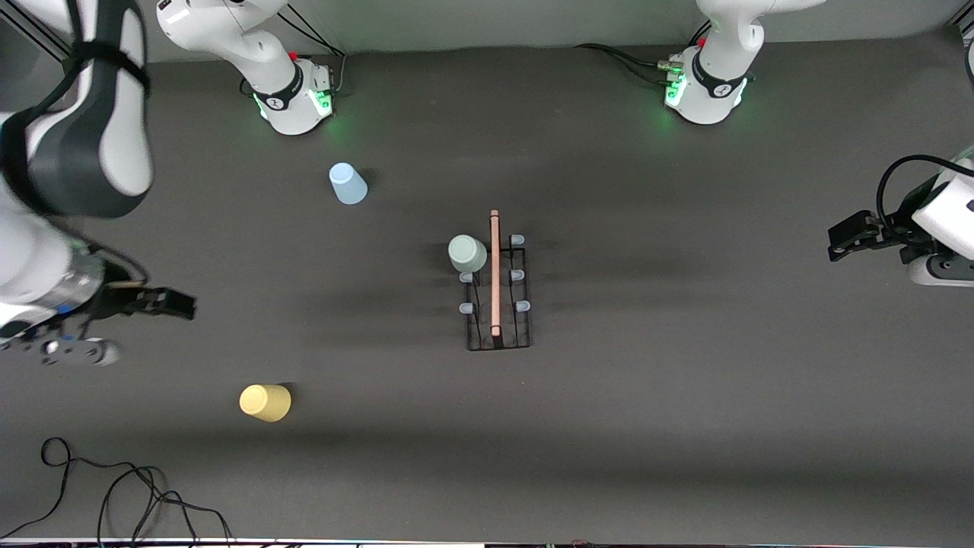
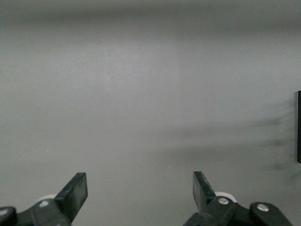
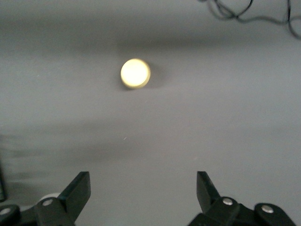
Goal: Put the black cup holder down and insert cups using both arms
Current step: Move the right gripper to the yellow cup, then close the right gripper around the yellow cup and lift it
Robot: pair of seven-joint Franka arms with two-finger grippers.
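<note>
**Rack sits mid-bench with one cup on it, both tools open and empty**

Going across the front view from its left edge: the right arm's tool [image 1: 171,303] hangs over bare bench [image 1: 685,426] at the right arm's end. Its fingers [image 3: 77,190] are spread wide with nothing between them. Its wrist view looks down on the yellow cup [image 3: 135,73], which stands upside down on the bench, closer to the front camera than the tool's spot. A loose black cable [image 1: 114,487] lies near the front edge.

The light blue cup [image 1: 348,183] stands upside down too, not far from the right arm's base [image 1: 297,95].

In the middle of the bench is the black cup holder [image 1: 498,335], its wooden rod handle [image 1: 494,274] pointing from the bases toward the front camera. The pale green cup [image 1: 467,253] sits upside down on the peg farthest from the camera, on the row facing the right arm's end. The other pale-blue peg tips are bare.

The left arm's tool [image 1: 837,245] hovers over bare bench at the left arm's end, well apart from the holder. Its fingers [image 2: 75,190] also stand wide apart, holding nothing.
</note>
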